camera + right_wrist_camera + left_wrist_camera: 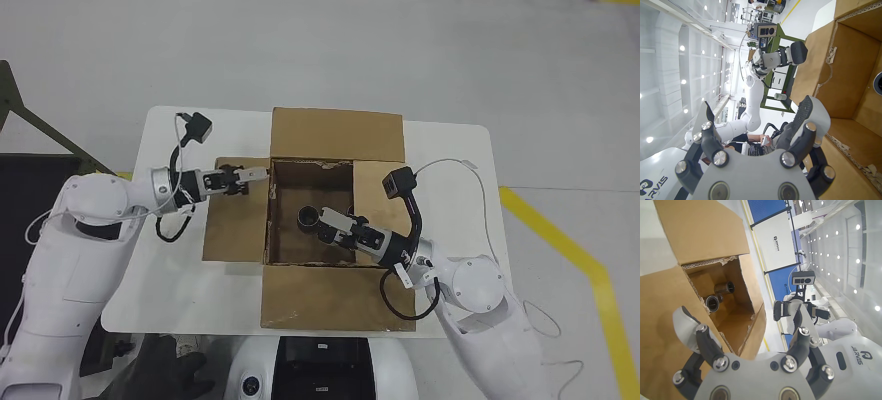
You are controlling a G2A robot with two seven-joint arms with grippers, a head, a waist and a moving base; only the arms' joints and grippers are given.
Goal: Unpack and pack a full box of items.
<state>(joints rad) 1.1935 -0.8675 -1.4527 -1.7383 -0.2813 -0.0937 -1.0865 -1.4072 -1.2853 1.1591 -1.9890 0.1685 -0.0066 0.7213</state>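
Observation:
An open cardboard box (337, 135) sits mid-table with its four flaps folded out. In the left wrist view two dark metal cylinders (724, 288) (712, 302) lie on the floor of the box (696, 228). One cylinder (310, 215) shows from above, and its rim (878, 85) shows in the right wrist view. My left gripper (245, 178) (742, 317) hangs open and empty over the left flap, just outside the box wall. My right gripper (335, 228) (757, 109) is open and empty over the box opening (848, 66), its tips close to that cylinder.
The white table (450, 170) has bare strips around the flaps, widest at the right. The box walls have torn, ragged top edges (831, 55). The two grippers face each other across the box's left wall.

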